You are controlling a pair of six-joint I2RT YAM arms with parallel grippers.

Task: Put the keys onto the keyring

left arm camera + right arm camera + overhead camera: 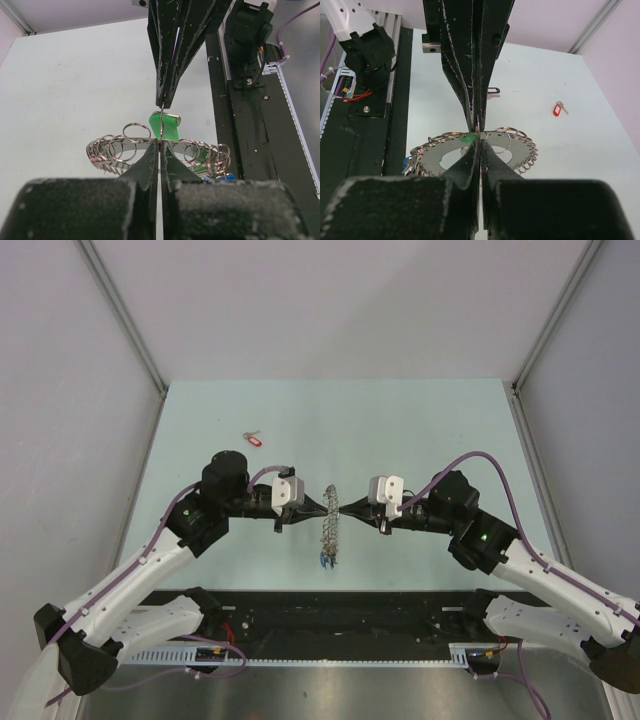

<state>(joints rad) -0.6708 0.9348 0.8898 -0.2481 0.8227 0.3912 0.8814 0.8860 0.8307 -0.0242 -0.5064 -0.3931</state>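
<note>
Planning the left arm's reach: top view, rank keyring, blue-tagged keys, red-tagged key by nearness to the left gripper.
1. keyring, pinched by the left gripper.
2. blue-tagged keys, at the hoop's near end.
3. red-tagged key, lying far back-left.

**Legible markings.** No text, label, brand, number or sign can be read in any of the three views. The green-tagged key point(165, 127), just above the keyring point(112, 150), shows a plain tag face. The red-tagged key point(559, 109), far out on the counter point(590, 165), is too small to show any marking.
</note>
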